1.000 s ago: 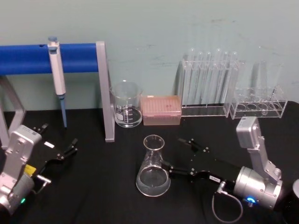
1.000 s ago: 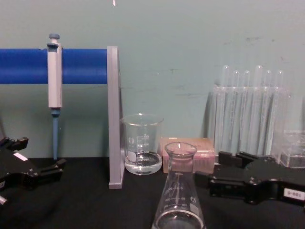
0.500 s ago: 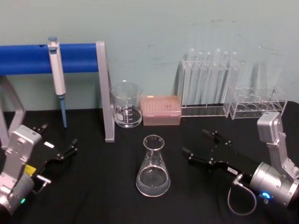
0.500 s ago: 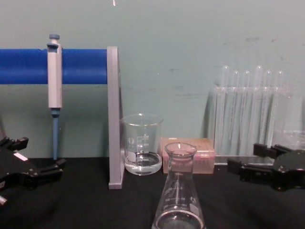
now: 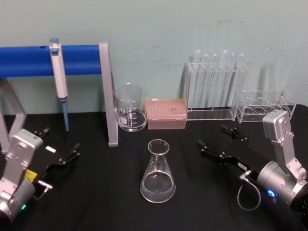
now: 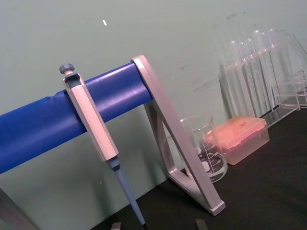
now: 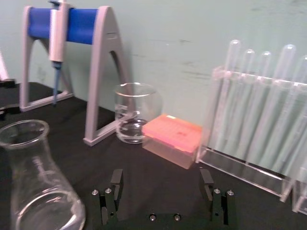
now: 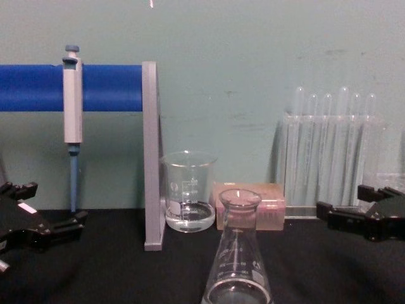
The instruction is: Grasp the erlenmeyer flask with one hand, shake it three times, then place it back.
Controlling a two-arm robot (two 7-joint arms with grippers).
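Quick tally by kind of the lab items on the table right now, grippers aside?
Erlenmeyer flask: 1
Glass beaker: 1
Pink tip box: 1
Pipette on its blue-bar stand: 1 each, 2
Clear test tube racks: 2, a tall one and a low one
Total: 7

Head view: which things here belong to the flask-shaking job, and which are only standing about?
Job:
erlenmeyer flask
right gripper, jaws open, apart from the flask

Standing about:
left gripper, parked
beaker
pipette
pink tip box
test tube rack
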